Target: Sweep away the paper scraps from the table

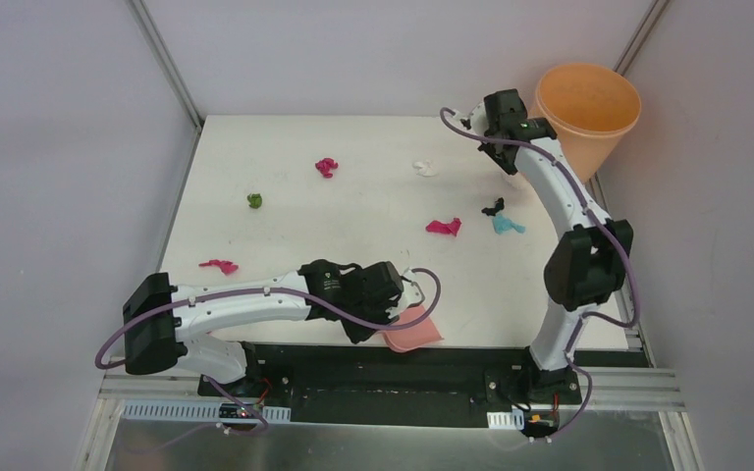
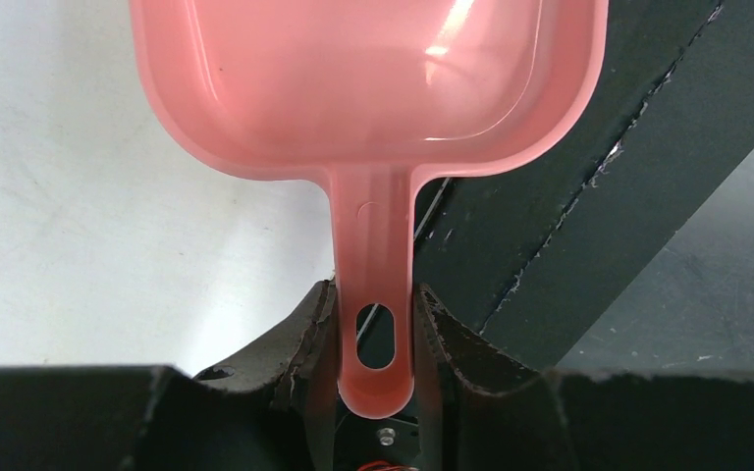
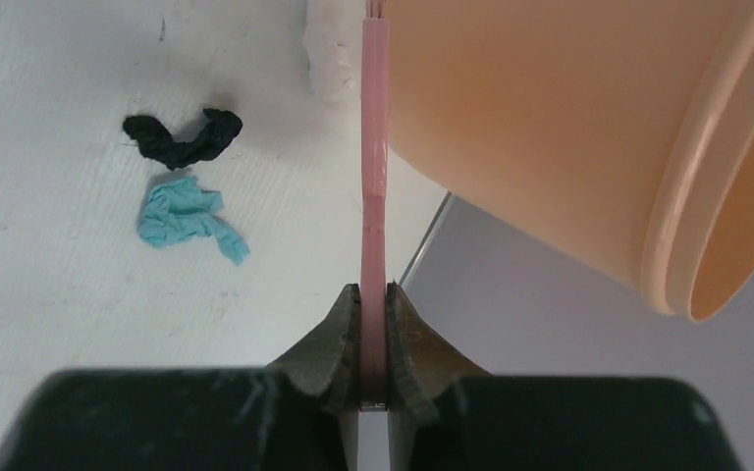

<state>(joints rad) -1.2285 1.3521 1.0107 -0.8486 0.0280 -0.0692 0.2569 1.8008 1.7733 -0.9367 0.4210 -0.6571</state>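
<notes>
The left hand (image 2: 375, 304) grips the dustpan (image 2: 368, 88) well apart from the bucket (image 1: 589, 108), the right hand (image 3: 373, 304) grips the brush (image 3: 374, 147) beside it, seemingly to collect paper scraps (image 1: 443, 227) scattered across the bench (image 1: 353, 235).

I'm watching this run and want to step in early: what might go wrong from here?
The right gripper holds the brush close beside the orange bucket; a swing might knock it.
The paper scraps lie scattered, while the left gripper holds the dustpan at the near edge of the table; strokes might push scraps off.
</notes>
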